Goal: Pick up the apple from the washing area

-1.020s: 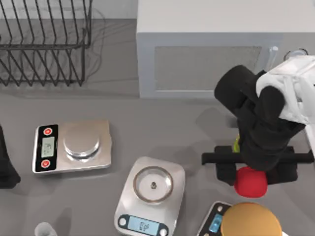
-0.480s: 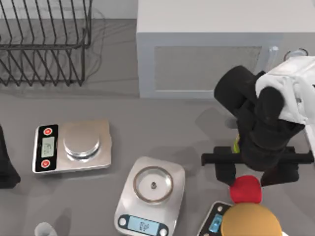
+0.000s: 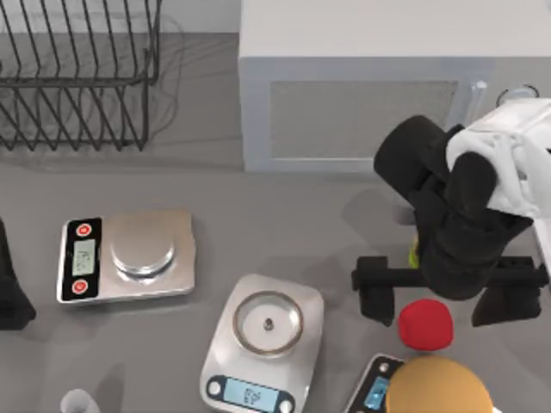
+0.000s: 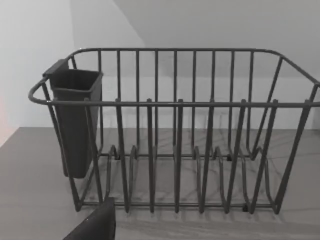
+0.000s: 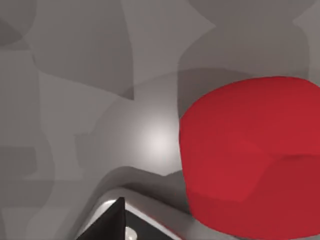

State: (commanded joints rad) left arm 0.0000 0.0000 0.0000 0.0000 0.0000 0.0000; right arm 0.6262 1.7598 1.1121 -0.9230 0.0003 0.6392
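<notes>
The apple [image 3: 424, 325] is a small red ball lying on the grey table, just above a tan-orange disc [image 3: 439, 385]. My right gripper [image 3: 435, 303] hangs over it, open, with one black finger [image 3: 374, 301] to its left and the other to its right, both apart from it. Close up in the right wrist view, the apple [image 5: 255, 160] rests on the table surface. My left arm [image 3: 9, 288] stays parked at the table's left edge.
A wire dish rack [image 3: 77, 77] stands at the back left, with a dark cutlery cup [image 4: 75, 120] on it. A white box [image 3: 362, 86] sits behind the right arm. Two steel scales [image 3: 129, 254] [image 3: 267, 340] occupy the middle. A yellow-green bottle [image 3: 414, 254] peeks out beside the arm.
My right gripper's fingers have spread wide apart, letting go of the apple. The apple has shifted slightly left and toward the front edge.
</notes>
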